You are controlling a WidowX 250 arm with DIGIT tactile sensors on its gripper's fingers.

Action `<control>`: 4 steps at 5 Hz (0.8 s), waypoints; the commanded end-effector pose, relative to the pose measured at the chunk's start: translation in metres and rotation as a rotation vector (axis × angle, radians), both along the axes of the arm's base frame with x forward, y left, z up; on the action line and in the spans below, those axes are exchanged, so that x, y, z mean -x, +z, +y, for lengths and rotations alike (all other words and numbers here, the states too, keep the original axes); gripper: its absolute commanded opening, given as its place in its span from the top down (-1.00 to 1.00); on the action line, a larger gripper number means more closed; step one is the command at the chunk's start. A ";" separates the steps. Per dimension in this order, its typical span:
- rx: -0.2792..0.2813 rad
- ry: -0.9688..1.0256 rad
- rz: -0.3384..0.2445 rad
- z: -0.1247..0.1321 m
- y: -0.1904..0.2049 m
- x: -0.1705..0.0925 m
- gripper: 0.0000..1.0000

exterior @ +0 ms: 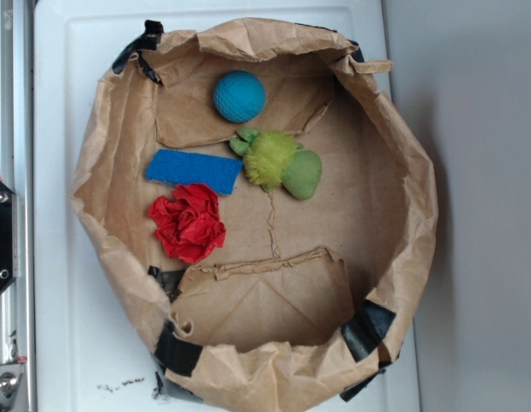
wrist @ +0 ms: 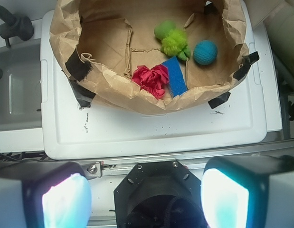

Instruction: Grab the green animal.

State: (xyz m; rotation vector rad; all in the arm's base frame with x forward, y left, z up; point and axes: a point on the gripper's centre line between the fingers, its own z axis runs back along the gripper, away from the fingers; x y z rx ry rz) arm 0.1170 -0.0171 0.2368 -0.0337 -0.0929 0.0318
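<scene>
Wrist view: gripper (wrist: 144,197) blurred, cropped; green animal (wrist: 172,39) unobscured

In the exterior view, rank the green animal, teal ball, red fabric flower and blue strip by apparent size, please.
1. Blue strip, green animal and red fabric flower look alike; I can't rank them.
2. Teal ball, clearly smallest.

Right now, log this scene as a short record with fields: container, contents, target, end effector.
container: brown paper bag rolled into a bowl, on a white surface
contents: green animal, teal ball, blue strip, red fabric flower
target: green animal, near the middle, close to ball and strip, not held
end effector: open, outside the bag, holding nothing
</scene>
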 end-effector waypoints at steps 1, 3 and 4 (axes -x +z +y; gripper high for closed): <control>0.000 0.000 0.000 0.000 0.000 0.000 -1.00; 0.020 -0.143 -0.009 0.010 0.002 -0.033 -1.00; 0.020 -0.143 -0.009 0.010 0.002 -0.033 -1.00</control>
